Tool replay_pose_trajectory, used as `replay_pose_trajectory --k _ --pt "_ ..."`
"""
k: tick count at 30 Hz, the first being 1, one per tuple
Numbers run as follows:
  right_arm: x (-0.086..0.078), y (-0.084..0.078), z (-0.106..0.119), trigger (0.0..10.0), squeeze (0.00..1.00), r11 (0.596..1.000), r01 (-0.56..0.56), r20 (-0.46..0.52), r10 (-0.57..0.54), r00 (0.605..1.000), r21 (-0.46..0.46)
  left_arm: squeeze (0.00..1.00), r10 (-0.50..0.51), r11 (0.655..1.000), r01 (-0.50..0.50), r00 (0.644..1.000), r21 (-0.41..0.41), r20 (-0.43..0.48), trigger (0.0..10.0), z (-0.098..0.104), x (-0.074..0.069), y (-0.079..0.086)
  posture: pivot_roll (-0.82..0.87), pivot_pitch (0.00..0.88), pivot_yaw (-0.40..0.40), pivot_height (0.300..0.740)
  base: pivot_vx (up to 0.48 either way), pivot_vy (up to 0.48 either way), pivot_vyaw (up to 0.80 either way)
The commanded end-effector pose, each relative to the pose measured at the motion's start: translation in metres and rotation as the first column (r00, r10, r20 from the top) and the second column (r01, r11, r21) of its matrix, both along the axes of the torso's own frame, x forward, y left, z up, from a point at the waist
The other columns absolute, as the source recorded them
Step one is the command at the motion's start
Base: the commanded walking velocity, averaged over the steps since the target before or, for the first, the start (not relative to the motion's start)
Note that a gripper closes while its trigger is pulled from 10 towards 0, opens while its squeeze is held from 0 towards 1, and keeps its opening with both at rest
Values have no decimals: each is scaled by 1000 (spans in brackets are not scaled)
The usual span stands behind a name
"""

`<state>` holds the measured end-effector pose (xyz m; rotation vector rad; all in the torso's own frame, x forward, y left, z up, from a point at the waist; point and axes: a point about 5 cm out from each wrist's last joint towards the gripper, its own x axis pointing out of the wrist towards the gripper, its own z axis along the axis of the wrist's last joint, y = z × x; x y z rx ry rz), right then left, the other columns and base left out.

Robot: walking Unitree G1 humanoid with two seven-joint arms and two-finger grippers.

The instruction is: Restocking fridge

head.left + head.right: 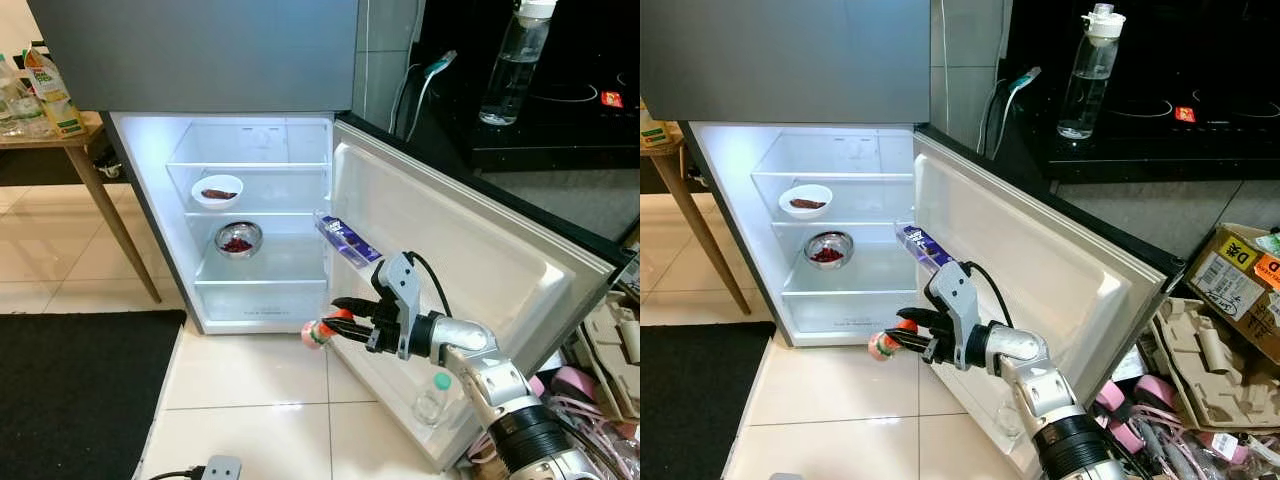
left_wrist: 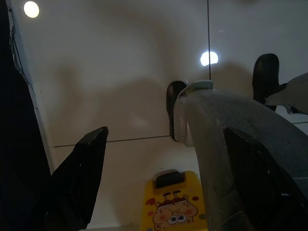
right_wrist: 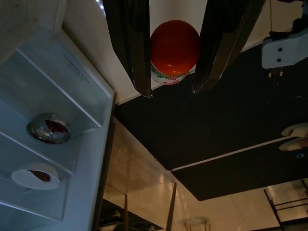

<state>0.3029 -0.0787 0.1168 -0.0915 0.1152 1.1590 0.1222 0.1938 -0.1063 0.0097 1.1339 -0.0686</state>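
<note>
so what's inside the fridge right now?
In the fridge: a white bowl on the upper shelf, a metal bowl below. Both hold something dark red; what it is can't be told.

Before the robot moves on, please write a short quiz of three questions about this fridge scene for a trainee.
1. True or false: the right gripper holds a small bottle with an orange cap.
2. Which dish stands on the higher shelf of the fridge?
A. the steel bowl
B. the white bowl
C. a glass jar
3. Fill in: the blue pack lies in a rack on the fridge ____.

Key: 1 true; 2 B; 3 door.
</note>
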Motion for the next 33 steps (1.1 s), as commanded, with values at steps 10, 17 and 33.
replay_pose_trajectory --k 10,17,33 --pt "-6 1 6 10000 0 997 -68 23 67 998 46 0 -15 1000 15 1000 -9 -26 10000 -2 -6 -2 -106 0 -14 740 247 0 456" --pt "-7 1 4 10000 0 996 -76 21 76 997 43 0 -21 1000 21 999 -10 -27 10000 -2 -6 -2 -106 0 -14 740 254 0 696" --pt "4 -1 1 10000 0 999 43 29 -43 999 3 0 -22 1000 21 1000 -18 -19 10000 -2 -4 -3 -106 0 -11 740 258 0 86"
